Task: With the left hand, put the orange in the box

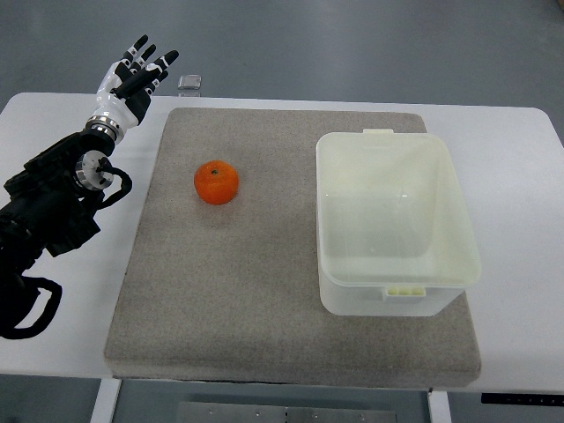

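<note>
An orange (217,181) lies on the grey mat (264,291), left of centre. A translucent white box (397,220) stands on the mat's right half, with nothing inside. My left hand (137,77) hovers over the table's far left corner, up and left of the orange and well apart from it. Its fingers are stretched out and hold nothing. The left arm, black with cables, comes in from the left edge.
A white table (511,159) carries the mat. A small clear object (189,84) sits at the table's far edge just right of my left hand. Bare mat lies between the orange and the box.
</note>
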### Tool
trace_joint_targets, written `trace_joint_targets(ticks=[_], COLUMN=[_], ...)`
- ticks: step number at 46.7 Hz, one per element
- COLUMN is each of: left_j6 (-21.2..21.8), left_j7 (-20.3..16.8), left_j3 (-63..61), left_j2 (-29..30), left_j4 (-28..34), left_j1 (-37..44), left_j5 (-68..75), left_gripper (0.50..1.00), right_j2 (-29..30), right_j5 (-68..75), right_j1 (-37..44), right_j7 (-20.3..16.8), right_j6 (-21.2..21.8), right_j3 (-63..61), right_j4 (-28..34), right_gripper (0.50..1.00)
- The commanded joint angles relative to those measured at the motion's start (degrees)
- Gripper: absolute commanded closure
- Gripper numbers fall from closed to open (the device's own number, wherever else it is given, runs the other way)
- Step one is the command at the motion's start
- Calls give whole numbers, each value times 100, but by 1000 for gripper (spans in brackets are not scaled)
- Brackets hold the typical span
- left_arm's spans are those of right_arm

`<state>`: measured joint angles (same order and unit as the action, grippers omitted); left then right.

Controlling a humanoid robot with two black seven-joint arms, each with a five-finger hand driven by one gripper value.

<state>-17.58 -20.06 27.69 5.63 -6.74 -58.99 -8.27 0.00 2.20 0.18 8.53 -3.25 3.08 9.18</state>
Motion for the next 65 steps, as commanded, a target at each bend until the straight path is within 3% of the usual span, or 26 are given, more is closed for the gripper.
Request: trace_joint_targets(ticks=[1,56,65], left_j6=[0,-35,-123], left_j7=[-16,-77,-51], left_j3=[0,-114,-711], left_j2=[0,17,61], left_j4=[-12,-56,-143], left_j1=[2,-139,-217], left_j5=[1,132,282], left_gripper=[504,504,504], right_j2=[0,0,0], right_j5=[0,0,0], right_j1=[0,-9,0], right_j7=[0,0,0], right_j6=[0,0,0], right_j3=[0,0,0], right_j4=[4,4,5], right_gripper=[574,574,574])
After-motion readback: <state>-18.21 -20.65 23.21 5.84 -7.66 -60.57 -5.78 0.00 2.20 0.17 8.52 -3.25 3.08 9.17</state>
